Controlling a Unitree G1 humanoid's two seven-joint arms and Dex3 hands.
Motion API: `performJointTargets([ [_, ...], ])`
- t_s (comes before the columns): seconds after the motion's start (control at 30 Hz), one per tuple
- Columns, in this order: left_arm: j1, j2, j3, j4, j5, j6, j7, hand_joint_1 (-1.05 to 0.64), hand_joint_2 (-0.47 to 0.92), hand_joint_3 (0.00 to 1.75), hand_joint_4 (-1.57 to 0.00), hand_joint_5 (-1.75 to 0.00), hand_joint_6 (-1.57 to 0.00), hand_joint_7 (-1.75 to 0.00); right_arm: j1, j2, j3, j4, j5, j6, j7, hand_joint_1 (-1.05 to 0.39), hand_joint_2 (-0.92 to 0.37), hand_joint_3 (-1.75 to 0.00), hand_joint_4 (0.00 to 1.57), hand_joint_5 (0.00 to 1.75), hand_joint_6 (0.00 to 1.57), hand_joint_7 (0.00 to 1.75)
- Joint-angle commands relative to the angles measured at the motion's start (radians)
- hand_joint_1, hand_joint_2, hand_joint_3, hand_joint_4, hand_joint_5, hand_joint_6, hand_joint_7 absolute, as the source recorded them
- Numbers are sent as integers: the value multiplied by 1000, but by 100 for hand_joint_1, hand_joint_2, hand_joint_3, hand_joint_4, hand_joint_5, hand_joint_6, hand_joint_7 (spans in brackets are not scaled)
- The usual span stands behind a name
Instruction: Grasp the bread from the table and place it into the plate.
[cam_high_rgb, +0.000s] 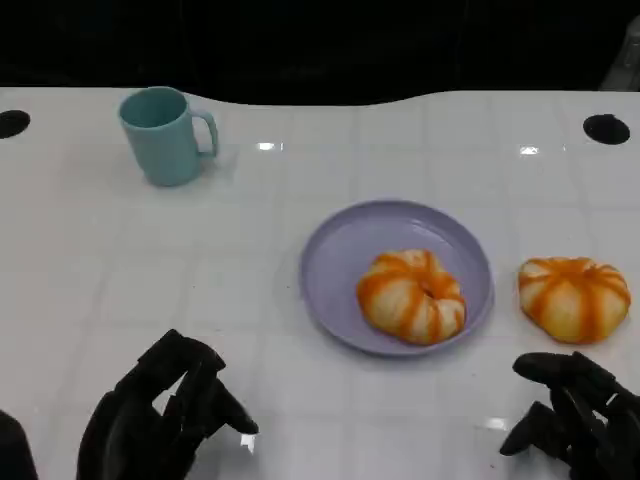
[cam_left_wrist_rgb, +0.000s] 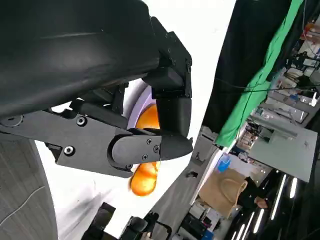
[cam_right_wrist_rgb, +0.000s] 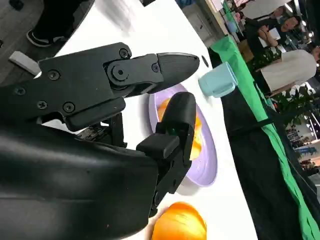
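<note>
From my head camera I see two orange-striped bread rolls. One roll (cam_high_rgb: 411, 296) lies inside the lilac plate (cam_high_rgb: 340, 250), toward its right half. The other roll (cam_high_rgb: 574, 298) sits on the white worktop (cam_high_rgb: 150, 260) just right of the plate, apart from its rim.

My right robot hand (cam_high_rgb: 575, 420) hangs at the lower right, just in front of the loose roll and not touching it. Its fingers are spread apart and hold nothing. In the right wrist view the same robot hand (cam_right_wrist_rgb: 150, 100) shows its fingers parted, with the plate (cam_right_wrist_rgb: 207, 170) and its roll (cam_right_wrist_rgb: 195, 137) beyond them and the loose roll (cam_right_wrist_rgb: 180, 222) close by the palm.

My left robot hand (cam_high_rgb: 165, 410) hangs at the lower left, well apart from the plate, fingers nearly closed, with nothing in them. The left wrist view shows that robot hand (cam_left_wrist_rgb: 145, 125) empty too.

A pale teal mug (cam_high_rgb: 163, 135) stands upright at the far left of the worktop, handle to the right.
</note>
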Motion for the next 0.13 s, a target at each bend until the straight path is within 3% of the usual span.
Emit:
performJointTargets([
  [0.03,-5,9,13,7,-4,3,-2,-49,92,37,-63,-175,-45,-161,-7,-10,-8,5,2,-7,-6,-69,-92,-20,65,148,74,92],
  [0.13,-13,7,18,20,-5,-6,-8,-48,92,38,-63,-175,-45,-161,-12,-9,-9,14,2,-7,-4,-69,-92,-20,65,149,73,93],
])
